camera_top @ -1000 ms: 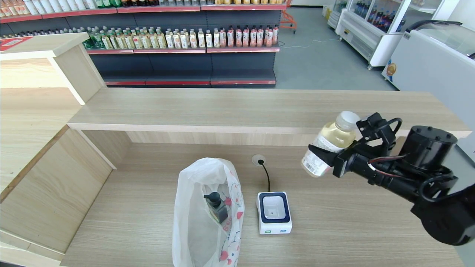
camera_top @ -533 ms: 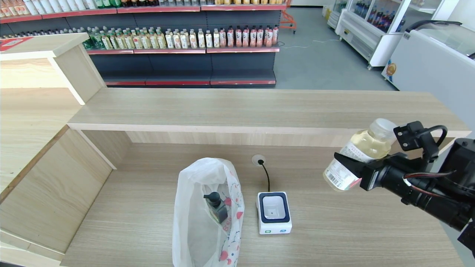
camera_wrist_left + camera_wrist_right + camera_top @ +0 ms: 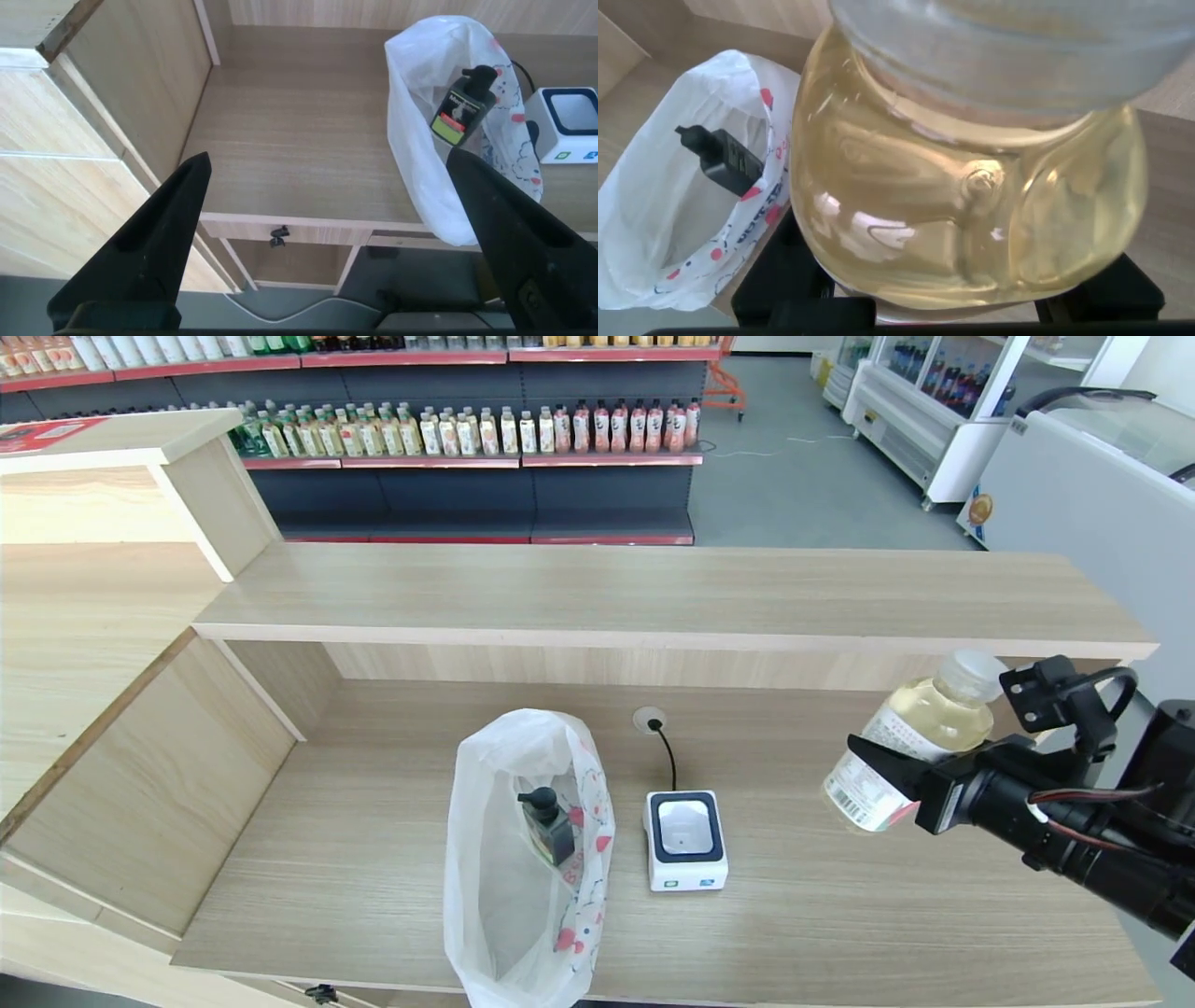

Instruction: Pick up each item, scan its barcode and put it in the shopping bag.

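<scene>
while my right gripper (image 3: 876,773) is clamped around it, item one: bottle (image 3: 926,714), clear plastic, pale yellow liquid up to the shoulder, white cap, paper label with a barcode near the base.
location: held in the air above the counter (image 3: 840,915), tilted with the cap up and away from me, to the right of the scanner (image 3: 686,838) and well apart from it.
handling, as i judge it: fairly heavy because it is full; wall stiff but smooth, so it could slip or swing between my pads if i turn it fast.
best hold: the straight labelled body, where i have it now, not the rounded shoulder or the cap; barcode to stay uncovered.
item two: dark pump bottle (image 3: 548,823), inside the shopping bag (image 3: 485,877), which stands open just left of the scanner. bag is thin soft film; its mouth may sag.
my left gripper (image 3: 327,161): spread wide, holding nothing, left of the bag.
</scene>
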`<state>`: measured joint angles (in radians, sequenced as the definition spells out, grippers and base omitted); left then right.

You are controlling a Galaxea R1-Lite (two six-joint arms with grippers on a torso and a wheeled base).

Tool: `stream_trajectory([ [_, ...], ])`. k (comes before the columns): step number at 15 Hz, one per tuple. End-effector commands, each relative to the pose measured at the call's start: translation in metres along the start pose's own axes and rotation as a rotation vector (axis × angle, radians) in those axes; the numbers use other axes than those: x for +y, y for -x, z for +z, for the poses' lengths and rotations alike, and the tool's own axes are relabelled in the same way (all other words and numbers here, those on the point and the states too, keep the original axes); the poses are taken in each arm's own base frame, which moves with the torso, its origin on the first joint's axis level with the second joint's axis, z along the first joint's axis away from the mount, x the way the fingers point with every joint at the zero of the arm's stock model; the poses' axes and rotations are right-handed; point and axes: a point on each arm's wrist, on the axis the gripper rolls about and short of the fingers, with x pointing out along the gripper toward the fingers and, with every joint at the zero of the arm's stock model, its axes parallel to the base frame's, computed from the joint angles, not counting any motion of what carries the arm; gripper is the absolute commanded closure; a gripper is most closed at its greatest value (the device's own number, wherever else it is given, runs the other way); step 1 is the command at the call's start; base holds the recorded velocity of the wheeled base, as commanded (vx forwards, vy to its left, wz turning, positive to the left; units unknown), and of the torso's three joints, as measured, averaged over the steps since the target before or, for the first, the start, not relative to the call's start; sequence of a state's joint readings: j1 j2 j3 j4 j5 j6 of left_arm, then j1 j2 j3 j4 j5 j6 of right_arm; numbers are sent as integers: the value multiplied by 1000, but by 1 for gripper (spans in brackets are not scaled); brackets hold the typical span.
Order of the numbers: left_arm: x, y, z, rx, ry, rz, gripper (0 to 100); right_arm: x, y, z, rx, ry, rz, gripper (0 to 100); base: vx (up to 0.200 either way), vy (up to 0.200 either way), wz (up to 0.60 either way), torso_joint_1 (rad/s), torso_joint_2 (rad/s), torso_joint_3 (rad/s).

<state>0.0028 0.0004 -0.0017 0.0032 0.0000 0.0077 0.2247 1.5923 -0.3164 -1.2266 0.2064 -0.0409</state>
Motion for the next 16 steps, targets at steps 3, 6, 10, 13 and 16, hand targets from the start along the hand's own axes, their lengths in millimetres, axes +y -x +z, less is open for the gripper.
stream_trajectory([
  [3, 0, 0, 0, 0, 0, 0, 0, 0, -2, -3, 15, -4, 5, 100, 0, 200, 0, 17, 6, -2],
  [6, 0, 0, 0, 0, 0, 0, 0, 0, -4, -4, 18, -41, 7, 100, 0, 200, 0, -4, -2, 7],
  [10, 0, 0, 0, 0, -3, 0, 0, 7, -2, -9, 41, -43, 33, 100, 0, 100, 0, 13, 10, -1],
  [13, 0, 0, 0, 0, -3, 0, 0, 22, -4, -11, 70, -45, 98, 100, -133, 0, 0, 5, 0, 2],
  [16, 0, 0, 0, 0, -5, 0, 0, 41, -5, -17, 106, -45, 179, 100, -133, 0, 0, -2, 0, 2],
])
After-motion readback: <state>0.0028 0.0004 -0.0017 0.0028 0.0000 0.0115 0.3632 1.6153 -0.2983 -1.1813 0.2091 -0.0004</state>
